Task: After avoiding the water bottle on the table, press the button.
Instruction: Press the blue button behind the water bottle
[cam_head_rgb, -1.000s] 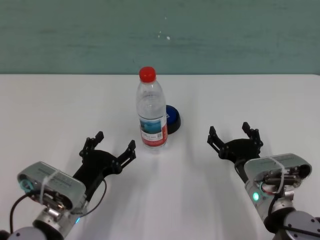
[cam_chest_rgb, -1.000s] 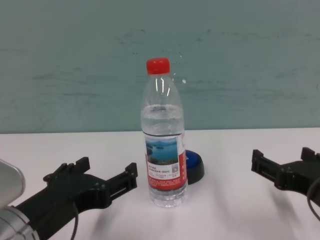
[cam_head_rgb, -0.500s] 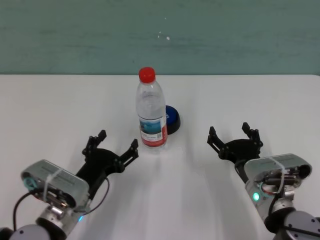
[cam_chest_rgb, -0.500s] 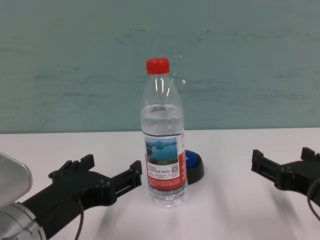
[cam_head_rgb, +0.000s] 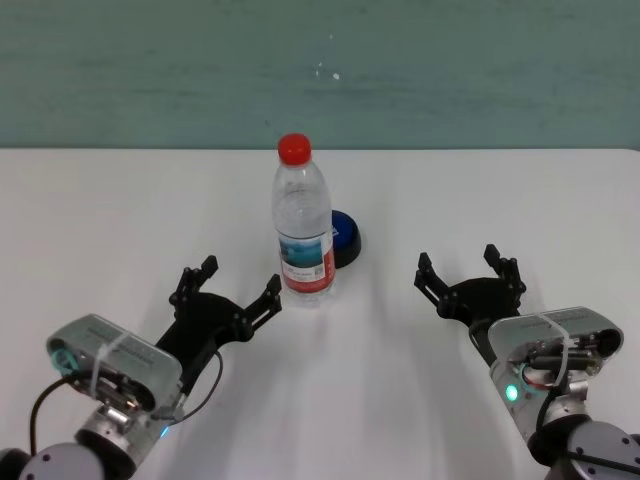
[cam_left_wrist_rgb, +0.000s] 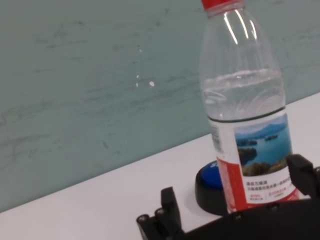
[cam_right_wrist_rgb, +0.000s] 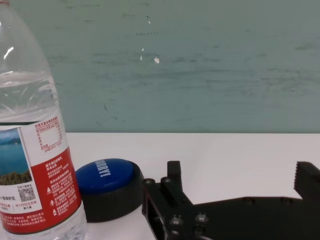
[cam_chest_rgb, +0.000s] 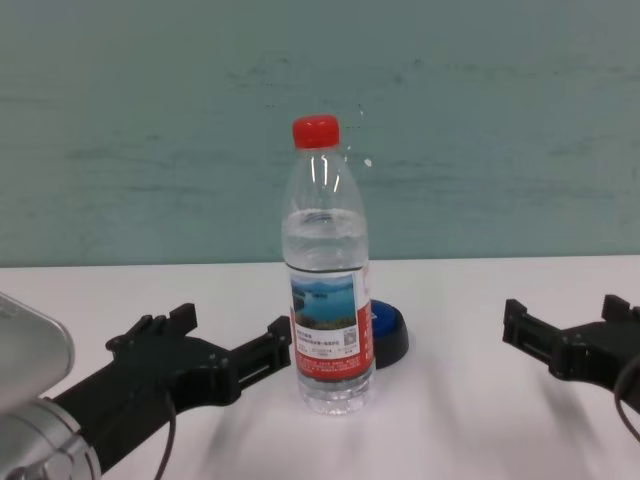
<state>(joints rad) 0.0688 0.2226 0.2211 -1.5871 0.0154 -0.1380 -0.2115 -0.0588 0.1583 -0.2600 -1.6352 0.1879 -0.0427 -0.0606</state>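
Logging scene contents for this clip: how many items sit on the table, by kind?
Water bottle: 1
Button: 1
Total on the table: 2
Both open: left gripper near the bottle, right gripper farther off.

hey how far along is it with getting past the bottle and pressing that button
Nothing is done yet: the button is untouched behind the upright water bottle. In hand: the left gripper, open, sits low beside the bottle's base. The right gripper waits open, off to the right. Left: rounding the bottle and pressing.
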